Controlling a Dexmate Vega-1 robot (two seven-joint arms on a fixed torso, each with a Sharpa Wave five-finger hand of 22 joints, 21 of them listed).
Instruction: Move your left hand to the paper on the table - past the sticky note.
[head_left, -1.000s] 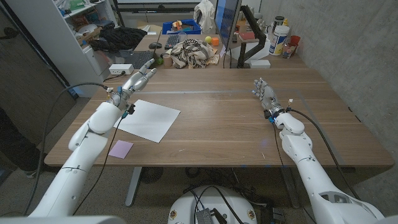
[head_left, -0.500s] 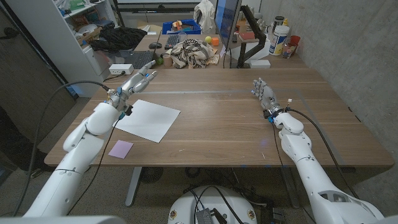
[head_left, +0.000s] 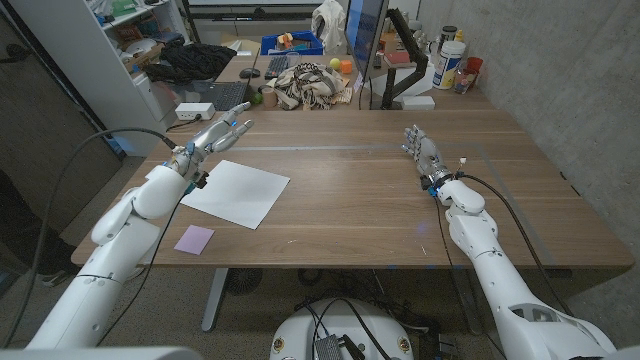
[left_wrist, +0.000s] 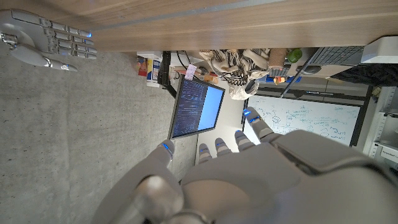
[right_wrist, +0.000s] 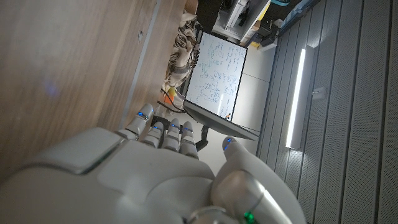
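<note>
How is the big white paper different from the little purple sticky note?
The paper is white and much larger; the sticky note is pale purple and small. The paper lies farther from the robot, just beside its left hand; the sticky note sits nearer the table's front edge, next to the left forearm. Both lie flat and slightly turned on the wood.

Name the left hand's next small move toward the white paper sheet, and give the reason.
Probably draw the left hand back and down onto the white paper sheet. The hand is open, beyond the sheet's far corner and apparently above the wooden table, with the small purple sticky note already behind it.
</note>
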